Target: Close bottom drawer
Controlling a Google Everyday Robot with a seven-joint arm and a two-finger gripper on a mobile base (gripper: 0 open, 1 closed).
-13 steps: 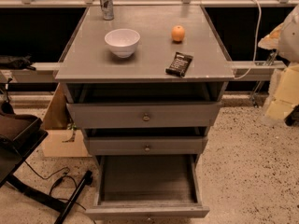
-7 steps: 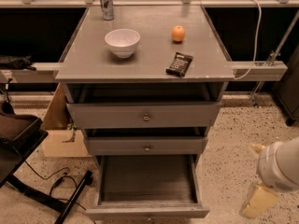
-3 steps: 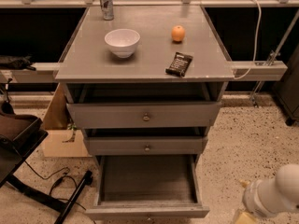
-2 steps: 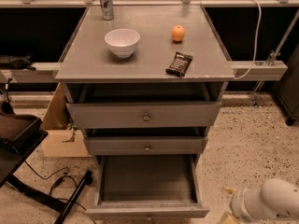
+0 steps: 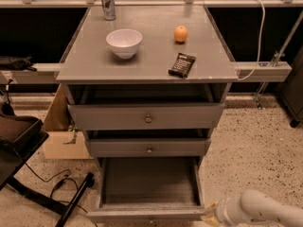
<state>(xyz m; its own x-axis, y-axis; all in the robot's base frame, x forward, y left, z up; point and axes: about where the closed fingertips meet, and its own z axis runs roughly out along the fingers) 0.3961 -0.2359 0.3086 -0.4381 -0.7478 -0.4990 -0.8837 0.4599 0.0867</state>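
Note:
The bottom drawer [image 5: 150, 213] of the grey cabinet stands pulled far out and shows an empty inside. Its slim front panel runs along the bottom edge of the view, and its knob is barely in view there. The two drawers above it, with round knobs, are slightly open. My gripper [image 5: 209, 215] is at the end of the white arm [image 5: 265, 212], low at the bottom right, right by the front right corner of the bottom drawer.
On the cabinet top [image 5: 94, 65] are a white bowl [image 5: 124, 42], an orange [image 5: 180, 33], a dark snack bar [image 5: 182, 64] and a can [image 5: 108, 2]. A black chair base [image 5: 28, 174] with cables and a cardboard box [image 5: 59, 136] stand to the left. Speckled floor lies to the right.
My arm has come down the right side and swung left along the bottom edge, bringing the gripper to the bottom drawer's front right corner. The drawer has not moved.

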